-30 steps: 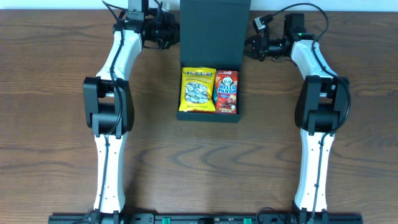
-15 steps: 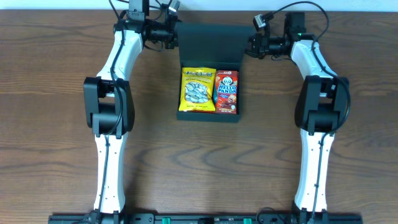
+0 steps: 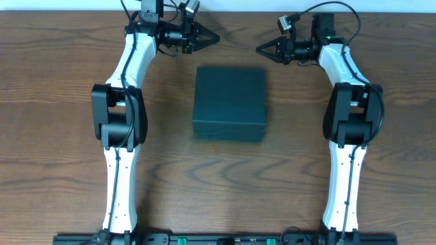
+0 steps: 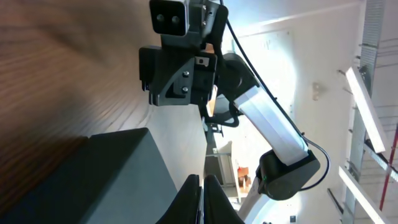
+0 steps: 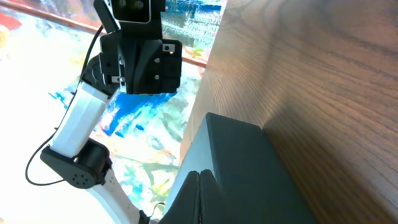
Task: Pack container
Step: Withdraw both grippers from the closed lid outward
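The container [image 3: 229, 102] is a dark teal-green square box in the middle of the table, its flap lid down flat over it. Nothing of its contents shows. My left gripper [image 3: 215, 38] hovers past the box's far left corner, shut and empty, tips pointing right. My right gripper [image 3: 259, 48] hovers past the far right corner, shut and empty, tips pointing left. The two tips face each other with a gap between them. In the left wrist view the container [image 4: 106, 180] lies below the shut left gripper [image 4: 202, 180]; in the right wrist view the container [image 5: 249, 180] lies under the shut right gripper [image 5: 199, 176].
The wooden table [image 3: 61, 82] stretches around the box. Both white arms reach from the near edge, the left arm [image 3: 119, 116] along the left side and the right arm [image 3: 351, 116] along the right.
The lid, standing up a second ago, has swung down and now covers the snack packs. Both grippers have come clear of the lid's sides and point inward.
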